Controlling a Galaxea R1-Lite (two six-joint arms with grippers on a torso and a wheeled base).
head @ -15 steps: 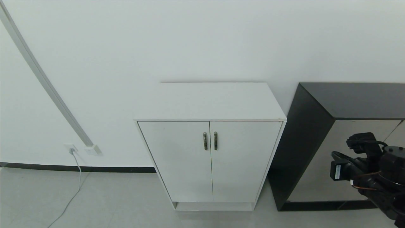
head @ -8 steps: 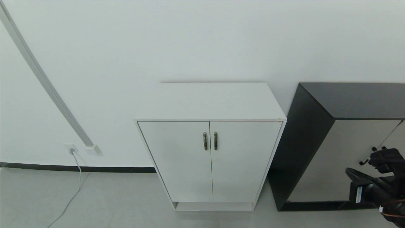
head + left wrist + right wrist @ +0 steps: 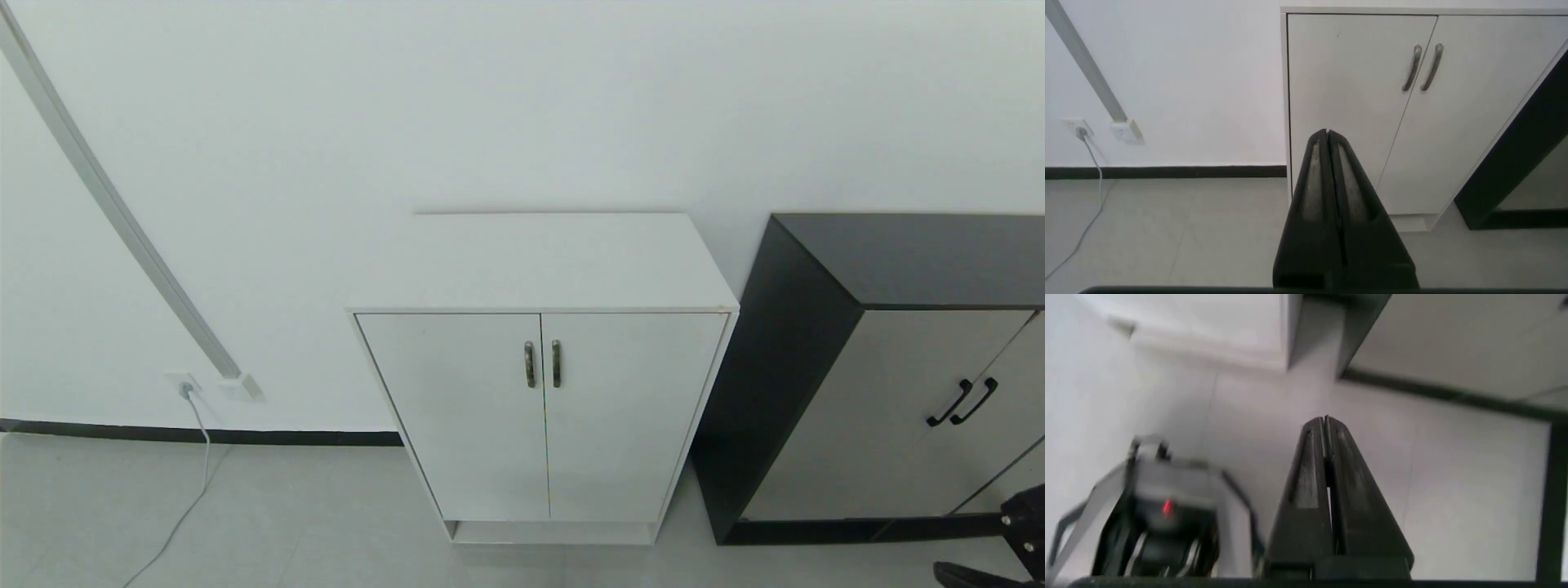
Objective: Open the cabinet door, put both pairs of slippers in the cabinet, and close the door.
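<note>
The white cabinet (image 3: 543,261) stands against the wall with both doors shut. Its two metal handles (image 3: 542,364) sit side by side at the middle seam. In the left wrist view my left gripper (image 3: 1328,135) is shut with nothing in it. It is held in the air some way in front of the cabinet's left door (image 3: 1360,98). My right gripper (image 3: 1325,420) is also shut and empty, over the grey floor (image 3: 1454,474) near the foot of the cabinets. Part of my right arm (image 3: 1024,523) shows low at the far right of the head view.
A black cabinet (image 3: 784,351) with grey doors and black handles (image 3: 962,402) stands right of the white one. A wall socket with a cable (image 3: 186,385) and a slanted duct (image 3: 106,196) are at the left. Open grey floor (image 3: 286,531) lies in front.
My right arm has dropped down and to the right, from in front of the black cabinet's doors to the bottom right corner. That has uncovered the black handles. The cabinet doors have not moved.
</note>
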